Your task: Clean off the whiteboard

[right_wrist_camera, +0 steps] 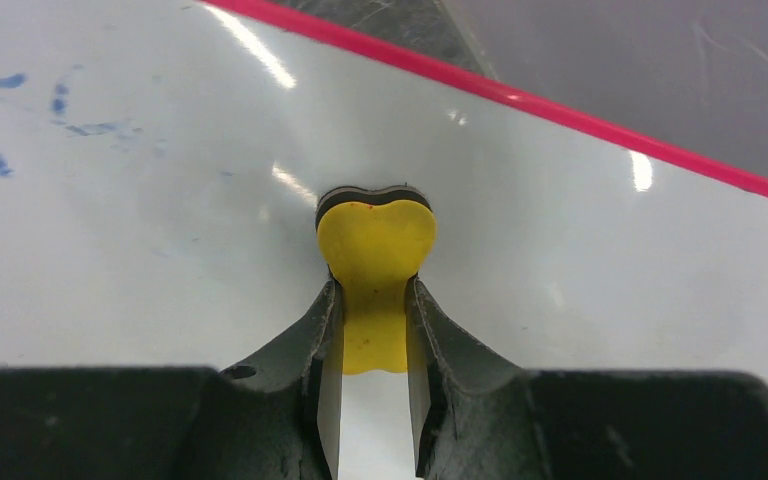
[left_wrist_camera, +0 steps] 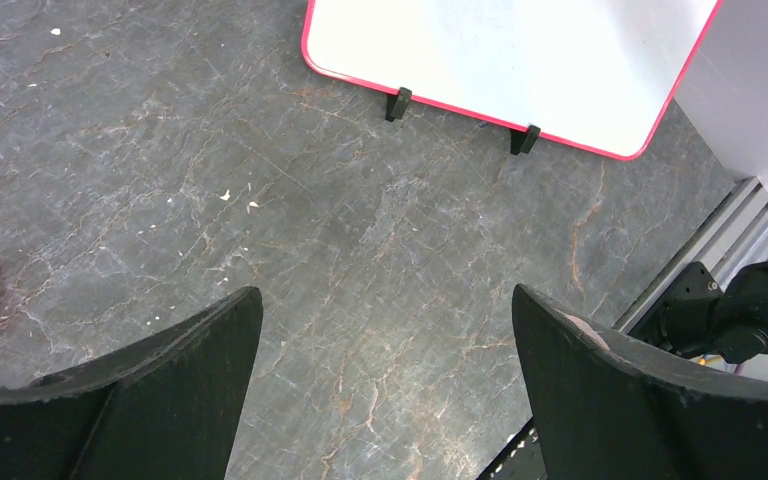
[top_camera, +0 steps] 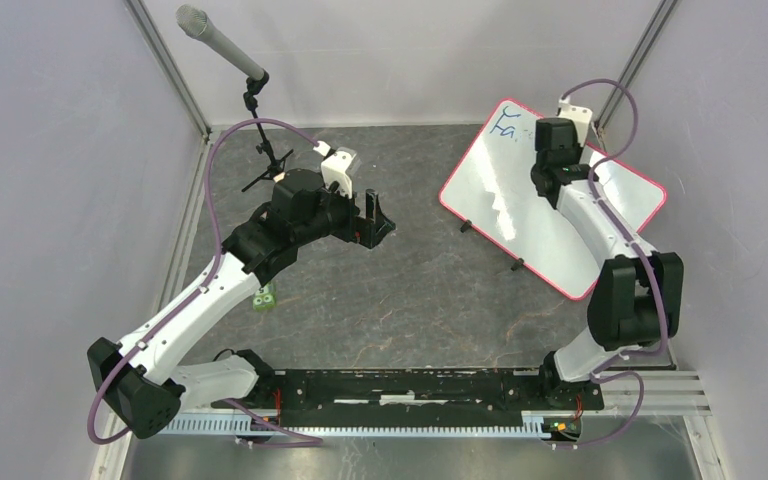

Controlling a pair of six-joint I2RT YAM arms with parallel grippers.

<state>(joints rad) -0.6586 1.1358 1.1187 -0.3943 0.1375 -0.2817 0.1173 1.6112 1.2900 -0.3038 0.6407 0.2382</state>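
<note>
The right gripper [right_wrist_camera: 372, 300] pinched a yellow eraser [right_wrist_camera: 375, 235] at the whiteboard [top_camera: 500, 200].
The whiteboard sat askew in the worktop's [top_camera: 410, 290] far right corner, blue writing [top_camera: 508, 127] showing near its far end; the left gripper [left_wrist_camera: 385, 320] hung spread wide over the worktop's middle, holding nothing.

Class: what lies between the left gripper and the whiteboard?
Nothing but bare grey table, flecked with pale crumbs, from the left gripper to the whiteboard; the left wrist view shows it.

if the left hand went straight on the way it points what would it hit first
Probably the bare grey table, short of the whiteboard; the open left hand tilts down, though depth is unclear.
</note>
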